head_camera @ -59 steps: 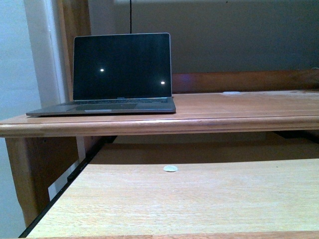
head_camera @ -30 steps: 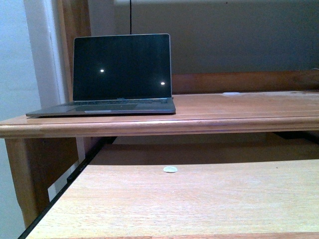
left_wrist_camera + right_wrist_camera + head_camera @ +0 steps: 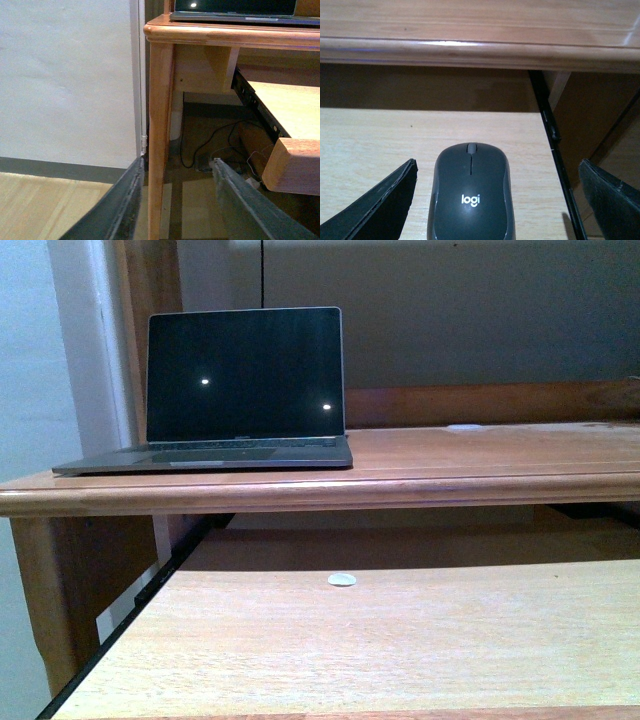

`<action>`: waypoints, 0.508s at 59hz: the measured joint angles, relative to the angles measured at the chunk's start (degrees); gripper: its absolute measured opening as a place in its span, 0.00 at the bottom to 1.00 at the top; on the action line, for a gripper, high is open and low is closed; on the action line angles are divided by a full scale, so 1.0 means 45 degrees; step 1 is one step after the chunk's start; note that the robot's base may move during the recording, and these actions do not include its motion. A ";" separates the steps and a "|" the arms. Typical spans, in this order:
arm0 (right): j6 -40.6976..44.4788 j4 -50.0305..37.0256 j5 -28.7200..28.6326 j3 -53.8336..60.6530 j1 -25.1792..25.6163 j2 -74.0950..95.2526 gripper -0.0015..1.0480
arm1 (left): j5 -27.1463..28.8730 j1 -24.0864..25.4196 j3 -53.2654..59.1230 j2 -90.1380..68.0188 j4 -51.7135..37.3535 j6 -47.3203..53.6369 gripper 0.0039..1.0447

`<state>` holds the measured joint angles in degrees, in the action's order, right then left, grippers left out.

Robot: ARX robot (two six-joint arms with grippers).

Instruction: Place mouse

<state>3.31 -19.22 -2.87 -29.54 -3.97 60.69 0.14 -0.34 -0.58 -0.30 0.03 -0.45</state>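
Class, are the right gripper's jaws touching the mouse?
Apart. The right wrist view shows clear gaps between the mouse and each jaw of the right gripper.

Nothing in the front view differs from a second ago: the bench [image 3: 500, 455] and the lower shelf [image 3: 400, 640] look the same. Whether the mouse [image 3: 470, 195] moves cannot be told, as the wrist views have no earlier pictures.

Mouse [image 3: 470, 200] rear cut off by view edge — laptop [image 3: 240, 7] mostly cropped, left wrist.
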 joint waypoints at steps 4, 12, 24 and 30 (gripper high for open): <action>0.0005 0.0311 0.0010 -0.0155 -0.0141 0.0102 0.93 | -0.0005 0.0000 0.0000 0.0000 0.0000 0.0000 0.55; 0.0185 0.0743 0.0223 -0.0588 -0.0515 0.0529 0.93 | 0.0000 0.0000 0.0000 0.0000 0.0000 0.0000 0.74; 0.0476 0.1258 0.0631 -0.1083 -0.0908 0.1379 0.93 | 0.0000 0.0000 0.0000 0.0000 0.0000 0.0019 0.93; 0.0554 0.1656 0.0685 -0.1316 -0.0942 0.1681 0.93 | 0.0000 0.0000 0.0000 0.0000 0.0000 0.0024 0.93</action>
<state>5.80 -11.77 0.21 -35.46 -8.21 68.25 0.14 -0.34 -0.58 -0.30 0.03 -0.34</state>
